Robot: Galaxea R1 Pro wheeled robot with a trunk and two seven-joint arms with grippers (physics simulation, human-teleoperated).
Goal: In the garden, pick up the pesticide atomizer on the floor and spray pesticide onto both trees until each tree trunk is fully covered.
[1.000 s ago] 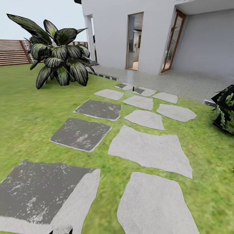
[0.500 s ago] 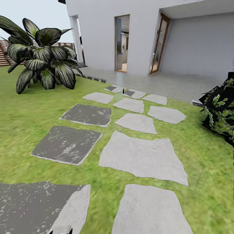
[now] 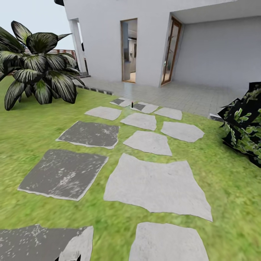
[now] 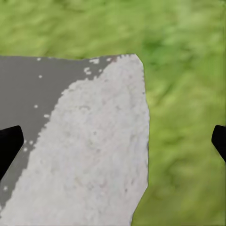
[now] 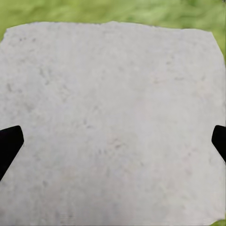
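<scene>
Small dark atomizer upright on far paving, lawn

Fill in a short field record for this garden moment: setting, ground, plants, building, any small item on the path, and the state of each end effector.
setting: lawn beside a white house
ground: stepping stones, dark grey slab and pale slab
plants: broad-leaf plant on the left, dark leafy shrub on the right
building: open doorway
small item: tiny dark upright object on the far stones, too small to identify
left end effector: open, above a half-grey, half-pale slab
right end effector: open, above a pale slab
</scene>
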